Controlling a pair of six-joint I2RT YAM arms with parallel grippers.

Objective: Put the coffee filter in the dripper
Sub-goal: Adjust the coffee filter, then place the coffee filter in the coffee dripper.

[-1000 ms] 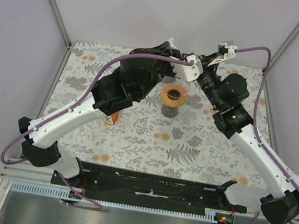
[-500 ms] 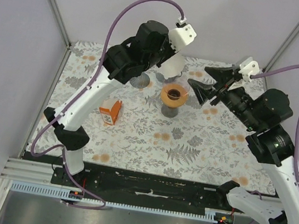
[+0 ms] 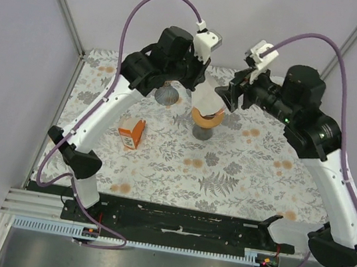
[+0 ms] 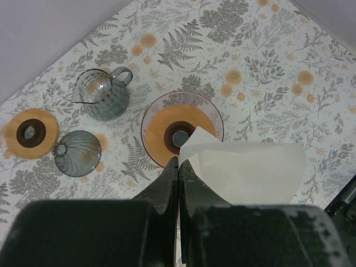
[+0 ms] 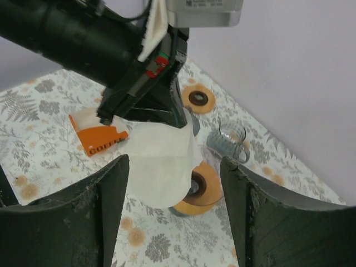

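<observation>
The coffee filter [image 4: 250, 169], a flat white paper cone, hangs by its corner from my left gripper [image 4: 178, 162], which is shut on it. It hovers just above the dripper [image 4: 161, 129], an orange ring with a dark centre hole, and covers part of it. In the top view the filter [image 3: 207, 99] overlaps the dripper's [image 3: 207, 118] far rim. My right gripper [image 5: 174, 161] is open, its fingers standing wide on either side of the filter [image 5: 161, 167] without touching it, with the dripper [image 5: 207, 194] below. It sits just right of the filter in the top view [image 3: 227, 96].
A clear glass jug [image 4: 103, 94], a dark grey ribbed cone [image 4: 76, 153] and a flat orange disc [image 4: 30, 132] stand behind the dripper. An orange-and-white packet [image 3: 132, 132] lies to the left. Both arms crowd the space above the dripper.
My left arm brought the filter down and right, over the dripper. My right arm swung in from the right towards the filter, and its jaws closed somewhat.
</observation>
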